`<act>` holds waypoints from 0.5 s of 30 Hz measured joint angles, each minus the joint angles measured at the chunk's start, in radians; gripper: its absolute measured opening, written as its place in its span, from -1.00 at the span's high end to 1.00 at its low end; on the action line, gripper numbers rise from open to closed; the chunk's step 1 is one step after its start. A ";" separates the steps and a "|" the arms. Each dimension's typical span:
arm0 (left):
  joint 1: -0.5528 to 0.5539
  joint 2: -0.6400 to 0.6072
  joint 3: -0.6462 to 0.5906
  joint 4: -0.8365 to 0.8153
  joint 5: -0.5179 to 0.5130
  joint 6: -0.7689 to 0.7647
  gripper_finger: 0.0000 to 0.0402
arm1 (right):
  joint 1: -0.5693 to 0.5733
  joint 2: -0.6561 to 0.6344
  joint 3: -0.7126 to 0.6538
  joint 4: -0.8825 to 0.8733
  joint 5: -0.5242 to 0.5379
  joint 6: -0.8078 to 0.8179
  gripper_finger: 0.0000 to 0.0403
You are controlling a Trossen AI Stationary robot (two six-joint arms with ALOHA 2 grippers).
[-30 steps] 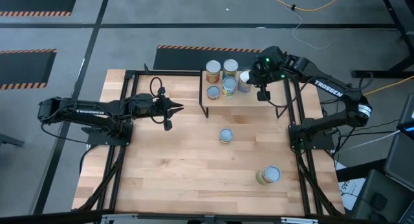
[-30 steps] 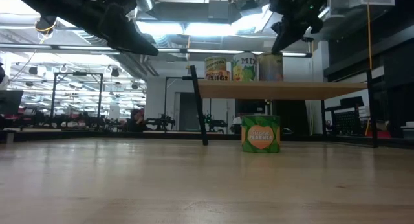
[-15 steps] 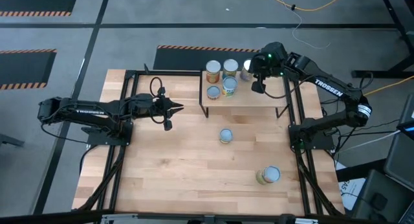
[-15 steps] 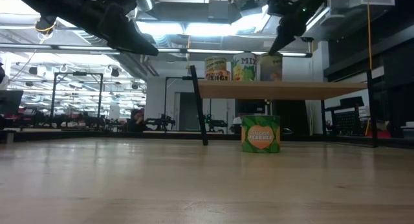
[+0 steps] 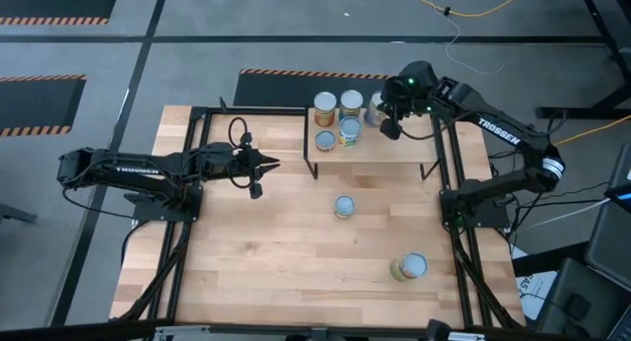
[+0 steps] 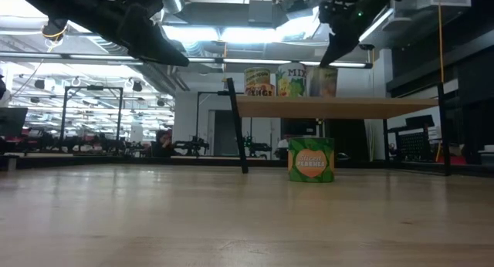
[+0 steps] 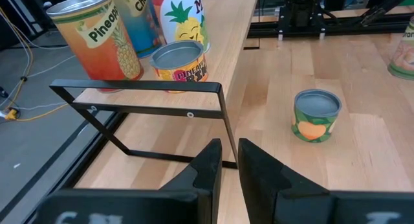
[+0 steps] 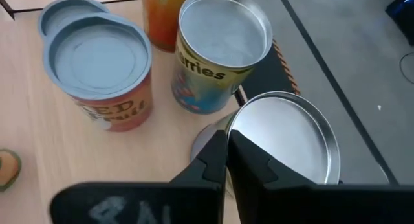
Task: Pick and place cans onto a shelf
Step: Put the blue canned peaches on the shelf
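On the shelf (image 5: pixel 370 144), top board: five cans, by my count from above; two in the back row (image 5: pixel 338 103), two nearer the front edge (image 5: pixel 336 136), and one silver-topped can (image 8: pixel 284 143) at the middle of the back edge, just beside my right claw (image 5: pixel 390 130); that can looks tilted in the level view, so I judge it not yet settled; my right claw hovers over that spot with its fingers together and nothing between them; whether a fingertip touches the can I cannot tell. On the surface (image 5: pixel 266 262), still to be placed: one green-and-orange can (image 5: pixel 343 206) just in front of the shelf; one larger can (image 5: pixel 409 267) near the front right. My left claw (image 5: pixel 264 165) waits over the surface to the left of the shelf, fingers nearly together, holding nothing. Progress, as I judge it: most of the load shelved, two cans outstanding, one needing straightening.
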 joint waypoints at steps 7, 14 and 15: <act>0.000 0.000 0.000 0.000 0.000 0.000 0.78 | 0.000 0.027 0.001 0.002 0.000 0.017 0.91; 0.000 0.000 0.000 0.000 0.000 0.000 0.78 | 0.000 0.027 0.001 0.001 0.000 0.017 0.91; 0.000 0.000 0.000 0.000 0.000 0.000 0.78 | 0.000 0.027 0.001 0.001 0.000 0.017 0.91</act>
